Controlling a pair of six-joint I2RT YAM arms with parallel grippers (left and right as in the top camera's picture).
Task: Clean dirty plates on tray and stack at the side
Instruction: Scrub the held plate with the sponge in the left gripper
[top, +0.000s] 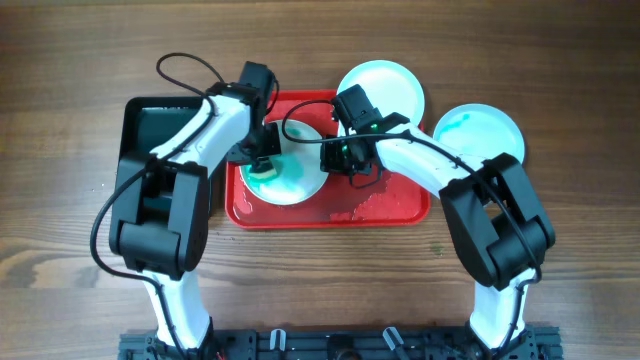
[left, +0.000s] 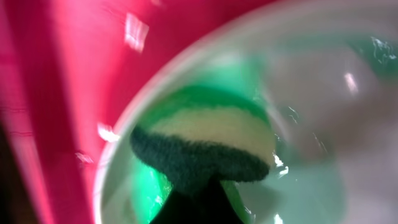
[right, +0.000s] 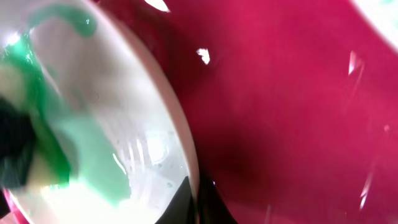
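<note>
The main risk is judged to be a slip of the scrubbed plate (top: 295, 180). It lies in the red tray (top: 395, 208), directly under the left hand (top: 262, 152) and at the fingertips of the right hand (top: 343, 158). The left hand is closed on a green-and-yellow sponge (left: 205, 146), which is pressed onto the plate's wet, green-smeared face. The right hand appears to be pinched narrow on the plate's edge. Only dark fingertips are seen there in the right wrist view, so the firmness of that hold cannot be judged.

If the sponge is driven hard away from the right hand, the slick edge could be dragged out of the pinch. The plate could then be skated across the tray or tipped against its low wall. The two hands are set close together over one plate, so a wide scrubbing stroke could bring them into contact. A clean-looking plate (top: 390, 85) sits just beyond the right hand, overlapping the tray's far edge, and could be knocked by that wrist. The green residue could also be smeared about rather than lifted off.

Three plates are counted: the two above and a teal-streaked plate (top: 480, 135) on the desk (top: 80, 250), outward of the right arm. One red tray, one dark tray (top: 150, 125) outward of the left hand, one sponge and two hands are also counted.
</note>
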